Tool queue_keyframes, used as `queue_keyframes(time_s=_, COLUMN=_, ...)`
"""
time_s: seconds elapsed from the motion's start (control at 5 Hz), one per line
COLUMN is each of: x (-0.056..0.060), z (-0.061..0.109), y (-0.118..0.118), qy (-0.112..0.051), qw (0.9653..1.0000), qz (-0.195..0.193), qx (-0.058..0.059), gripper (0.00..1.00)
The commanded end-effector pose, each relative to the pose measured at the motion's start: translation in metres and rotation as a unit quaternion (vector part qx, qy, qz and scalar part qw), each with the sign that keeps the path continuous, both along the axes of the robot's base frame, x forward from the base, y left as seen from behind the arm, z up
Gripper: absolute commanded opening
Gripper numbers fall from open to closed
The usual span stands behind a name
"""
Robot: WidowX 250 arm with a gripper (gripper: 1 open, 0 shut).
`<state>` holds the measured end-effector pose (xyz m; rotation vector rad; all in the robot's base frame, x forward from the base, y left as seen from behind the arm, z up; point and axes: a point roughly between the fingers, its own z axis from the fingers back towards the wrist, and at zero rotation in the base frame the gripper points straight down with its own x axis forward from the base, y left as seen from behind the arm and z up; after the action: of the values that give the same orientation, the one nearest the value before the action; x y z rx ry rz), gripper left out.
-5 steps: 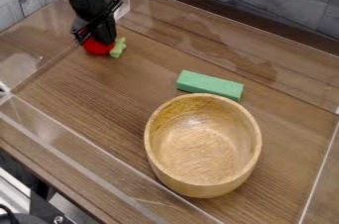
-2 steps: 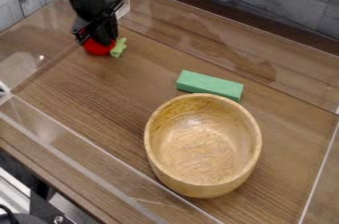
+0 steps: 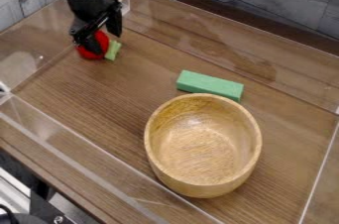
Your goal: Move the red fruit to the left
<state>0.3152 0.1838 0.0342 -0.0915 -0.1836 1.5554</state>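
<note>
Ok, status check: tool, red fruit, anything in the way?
Tool low over red fruit, far left of table. Jaws' state unclear. Green block, wooden bowl well clear.

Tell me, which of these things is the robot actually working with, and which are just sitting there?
Part of the job:
- red fruit
- gripper, right over the fruit

Just lying about:
- green block
- wooden bowl
</note>
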Motion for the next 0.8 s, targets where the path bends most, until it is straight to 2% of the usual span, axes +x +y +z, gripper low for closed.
queue_keyframes(time_s=0.0, x=0.011, z=0.025, y=0.003, qy=-0.023, qw=0.9996, qz=-0.008, qx=0.017, gripper=1.0)
queue_keyframes(time_s=0.6, x=0.019, z=0.048, y=-0.012, qy=-0.026, qw=0.999, qz=-0.033, qx=0.012, gripper=1.0)
